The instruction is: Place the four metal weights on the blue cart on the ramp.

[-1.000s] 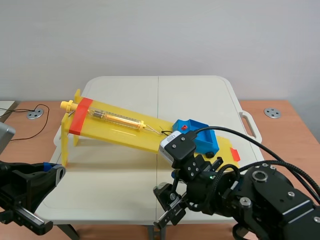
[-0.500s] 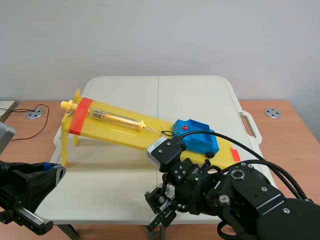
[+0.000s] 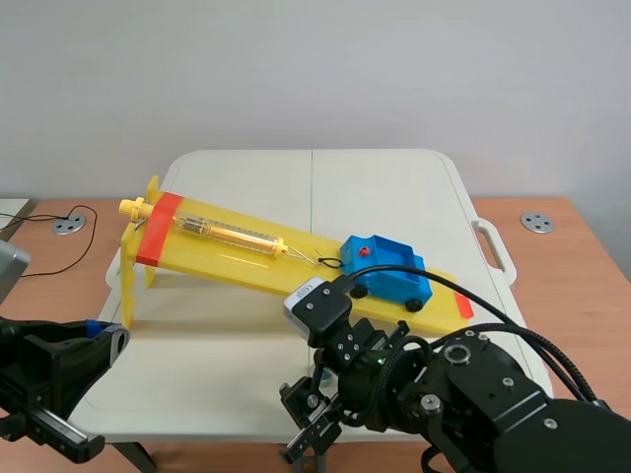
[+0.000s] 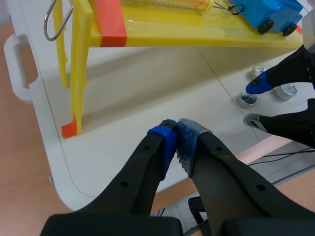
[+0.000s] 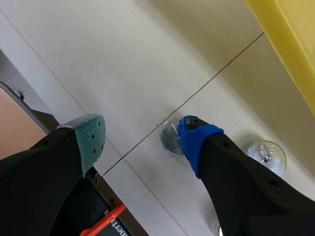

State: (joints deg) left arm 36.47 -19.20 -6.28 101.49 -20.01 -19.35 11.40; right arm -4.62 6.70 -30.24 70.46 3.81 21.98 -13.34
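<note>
Left gripper (image 4: 176, 133): 1, lower left of the scene view, off the table's near edge. Pads are pressed together on nothing.

Right gripper (image 5: 142, 135): 1, low centre of the scene view, over the near part of the white folding table (image 3: 246, 177). Its fingers are part open and grasp nothing. The blue pad (image 5: 194, 135) is at one weight, touching it or just over it; which, cannot be told. The grey-green pad (image 5: 91, 132) is well apart from that weight.

Small round silver metal weights (image 4: 286, 91): 3 counted in the left wrist view, lying on the table beside the ramp's low end, off the cart. A fourth cannot be made out. In the scene view the right arm's black bulk, lower right, hides all but part of one.

Yellow plastic ramp (image 3: 237, 264): 1, centre, with its high end at left under an orange-red band.

Yellow tube spring scale (image 3: 232, 235): 1, lying on the ramp and hooked to the cart.

Blue plastic cart (image 3: 387, 271): 1, right of centre, on the ramp's low end.

Round metal discs (image 3: 67, 225): 2, on the wooden desk (image 3: 582, 256), at mid-left and mid-right.
</note>
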